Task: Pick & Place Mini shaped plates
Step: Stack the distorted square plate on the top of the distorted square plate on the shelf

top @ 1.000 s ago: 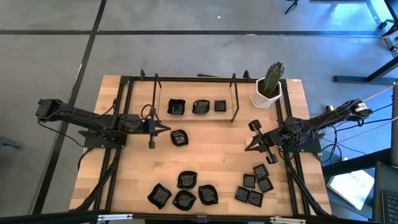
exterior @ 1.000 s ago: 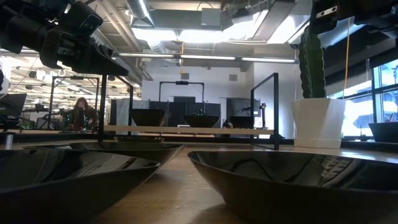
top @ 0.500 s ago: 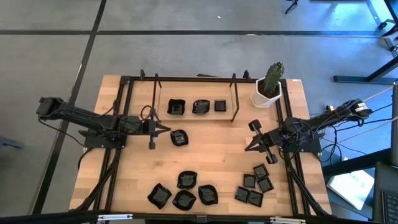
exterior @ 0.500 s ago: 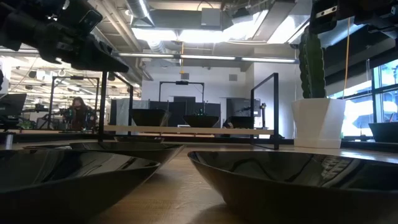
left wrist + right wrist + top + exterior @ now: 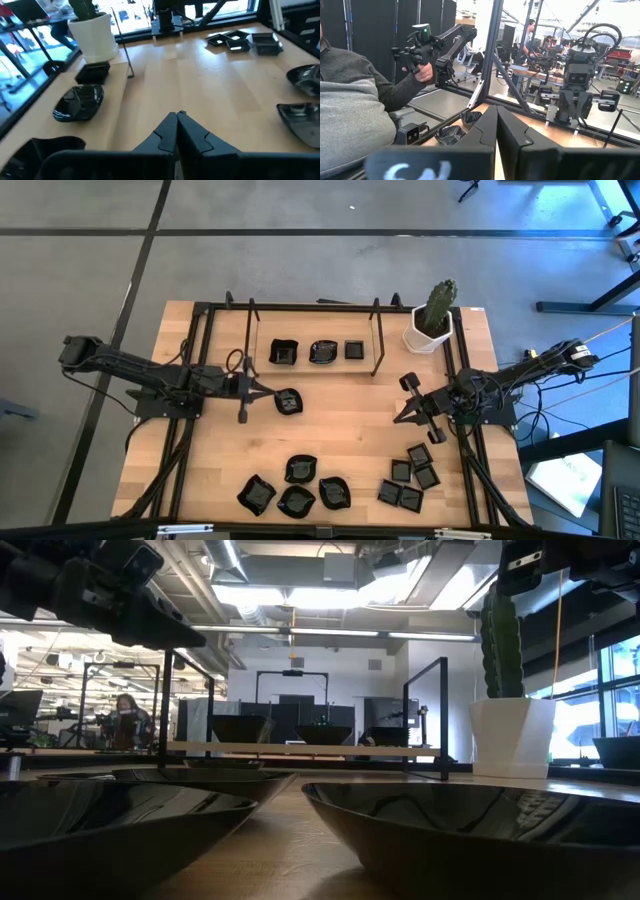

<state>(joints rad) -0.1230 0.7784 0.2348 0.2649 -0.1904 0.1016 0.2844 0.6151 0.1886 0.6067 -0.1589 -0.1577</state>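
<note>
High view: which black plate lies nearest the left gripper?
The lone plate on the bare wood just off the shut left gripper tip, below the raised shelf; every other plate sits on that shelf or near the front edge.

A pale wooden table (image 5: 340, 435) carries everything. At its far edge stands a low wooden shelf (image 5: 262, 352) on dark uprights, holding three black mini plates (image 5: 318, 351) in a row. In the far right corner sits a white pot with a green cactus (image 5: 432, 320). One wavy plate (image 5: 288, 401) lies alone near the middle. Four wavy plates (image 5: 296, 489) cluster at the near edge, and five square plates (image 5: 412, 476) lie grouped to their right.
</note>
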